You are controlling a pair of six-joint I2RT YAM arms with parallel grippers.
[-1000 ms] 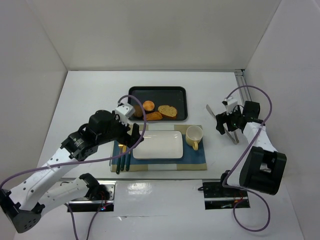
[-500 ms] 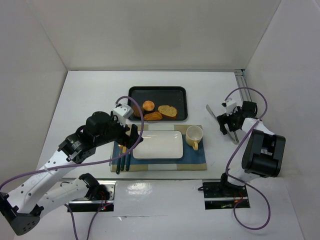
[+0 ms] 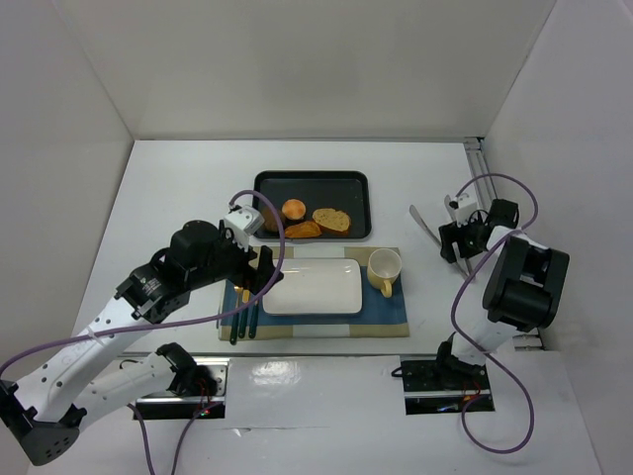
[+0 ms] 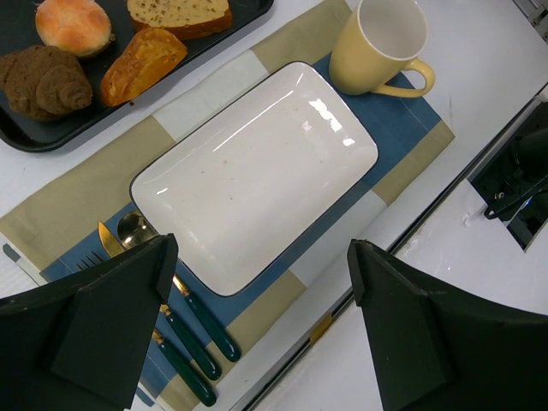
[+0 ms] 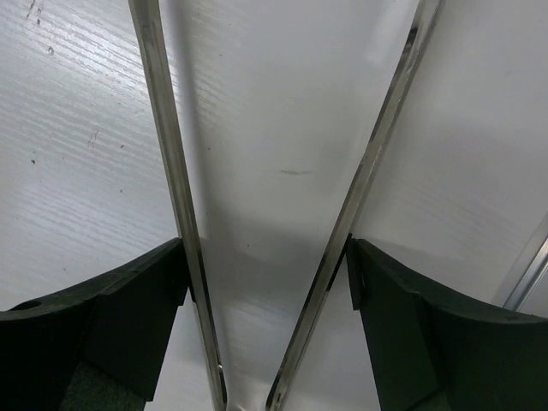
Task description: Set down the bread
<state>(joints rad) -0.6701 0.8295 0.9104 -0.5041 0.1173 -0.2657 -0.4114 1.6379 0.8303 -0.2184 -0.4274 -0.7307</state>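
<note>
Worktop point(image 3: 178, 198): white, placemat point(image 3: 391, 315) up front.
Tray point(image 3: 316, 190): black, behind the placemat.
Plate point(image 4: 257, 171): bare, on the placemat.
Left hand point(image 4: 261, 257): wide, holding nothing, over the plate.
Right hand point(image 5: 270, 257): wide, astride the tongs point(image 5: 167, 128); grip, cannot tell.
Bread point(image 3: 332, 219): on the tray.

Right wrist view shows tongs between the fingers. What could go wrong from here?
The right gripper flanks the smooth, spread arms of the tongs; squeezed there, they could slip or twist. The left gripper hangs open over the plate, so it may block the tongs bringing bread from the tray. The cup stands right beside the plate and could get knocked.
</note>
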